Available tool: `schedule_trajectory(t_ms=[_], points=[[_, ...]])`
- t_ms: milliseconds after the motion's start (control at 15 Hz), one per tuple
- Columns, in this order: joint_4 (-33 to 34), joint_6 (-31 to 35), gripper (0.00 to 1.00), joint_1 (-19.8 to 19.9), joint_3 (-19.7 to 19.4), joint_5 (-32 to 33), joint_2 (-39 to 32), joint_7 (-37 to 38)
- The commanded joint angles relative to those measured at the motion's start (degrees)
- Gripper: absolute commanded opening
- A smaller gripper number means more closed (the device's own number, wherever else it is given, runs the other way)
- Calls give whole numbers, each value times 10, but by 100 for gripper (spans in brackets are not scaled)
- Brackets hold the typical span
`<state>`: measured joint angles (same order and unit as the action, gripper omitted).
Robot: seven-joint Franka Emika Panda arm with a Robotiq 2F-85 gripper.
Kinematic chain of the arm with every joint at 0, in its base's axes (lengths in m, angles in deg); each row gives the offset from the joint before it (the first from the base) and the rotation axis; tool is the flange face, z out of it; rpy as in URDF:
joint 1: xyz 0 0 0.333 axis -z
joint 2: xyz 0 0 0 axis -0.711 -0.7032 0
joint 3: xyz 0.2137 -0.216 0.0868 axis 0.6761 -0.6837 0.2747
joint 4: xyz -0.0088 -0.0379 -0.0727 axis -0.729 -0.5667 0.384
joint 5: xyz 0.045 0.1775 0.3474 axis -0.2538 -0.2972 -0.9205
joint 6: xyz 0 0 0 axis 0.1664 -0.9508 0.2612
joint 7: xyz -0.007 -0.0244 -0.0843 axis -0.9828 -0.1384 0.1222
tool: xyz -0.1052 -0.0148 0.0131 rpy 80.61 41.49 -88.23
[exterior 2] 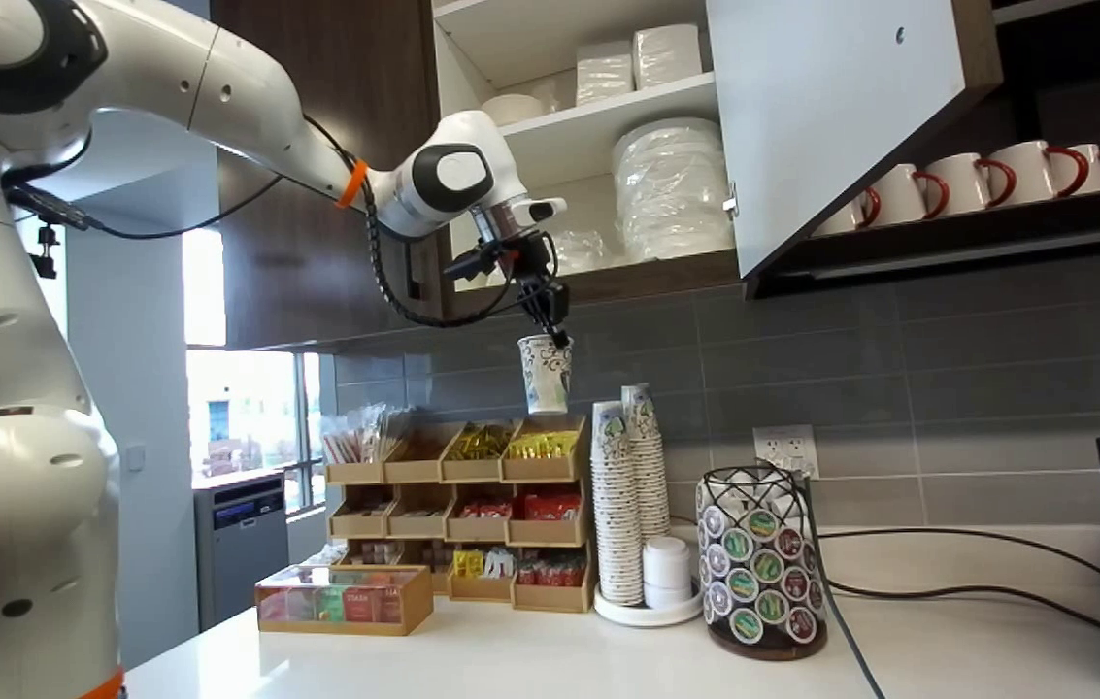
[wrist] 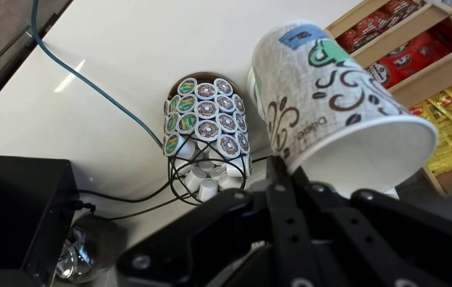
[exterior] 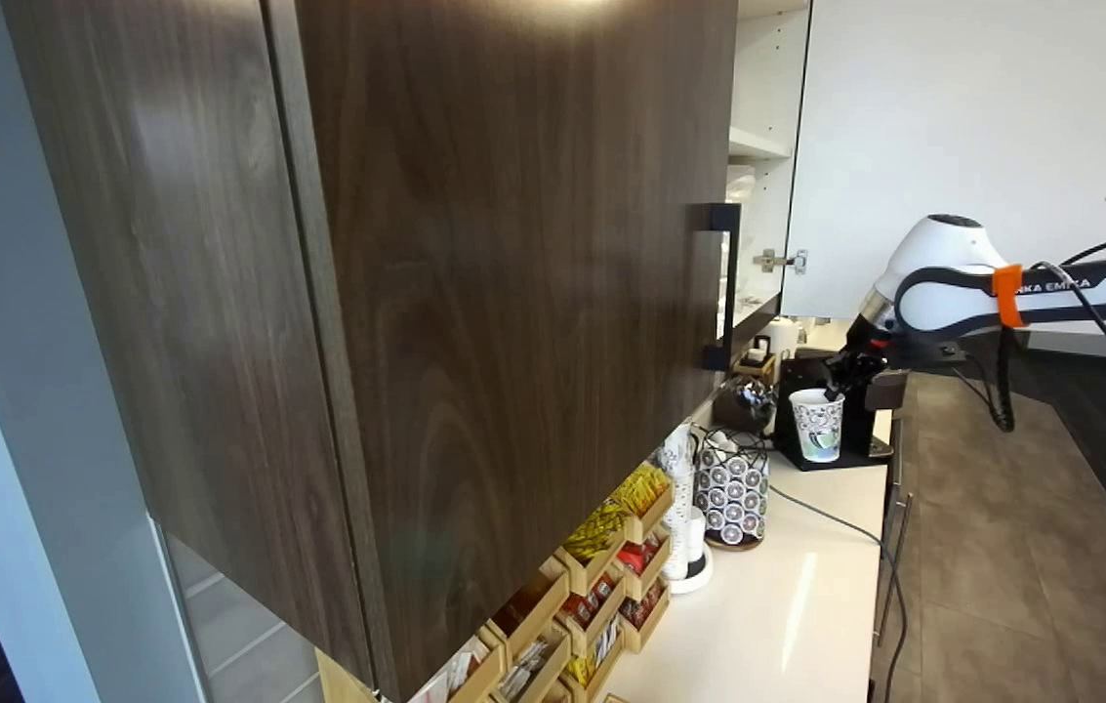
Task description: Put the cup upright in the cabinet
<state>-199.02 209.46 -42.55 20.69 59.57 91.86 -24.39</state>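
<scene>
The cup (exterior 2: 546,377) hangs roughly upright, leaning slightly, lower than the base of the cabinet (exterior 2: 613,284) and apart from it; the pincer (wrist: 288,165) is closed on its rim, one finger seemingly outside the wall and one inside. The step in hand looks like the carry up to the cabinet, with the placing not yet done. To do it well, raise the cup until its bottom clears the cabinet's lower edge with room to spare — only then move it inward. A pinch at one spot of what looks like a thin paper rim may let the cup swing, so a slow pace should serve best. Steer it past the door (exterior 2: 831,116), which stands open at the cabinet's side, and away from the wrapped stack (exterior 2: 674,189) and the crumpled wrap (exterior 2: 579,250) on the cabinet's lowest level. Then set it flat and part the fingers gently, so the rim is not dragged over. As for writing, the cup carries "Dixie", upside down in the wrist view; the arm (exterior: 953,305), in front of the cabinet, reads "NKA EMIKA" in an exterior view, the start hidden by an orange band (exterior: 1008,296). Below the cabinet, red packets (wrist: 413,56) seem to say "Kikkoman", and a clear box (exterior 2: 346,600) on the surface (exterior 2: 530,660) appears to say "STASH" — the print on the pod lids (wrist: 206,109) is too small to read.
</scene>
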Motion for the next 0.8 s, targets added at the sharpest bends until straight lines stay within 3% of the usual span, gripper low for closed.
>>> schedule_trajectory(t_ms=[0, 267, 733], points=[[1, -2, 4, 5, 4, -2, -3, -2], [32, -3, 1, 1, 5, 3, 3, -22], [160, -38, 1, -4, -1, -4, 17, -81]])
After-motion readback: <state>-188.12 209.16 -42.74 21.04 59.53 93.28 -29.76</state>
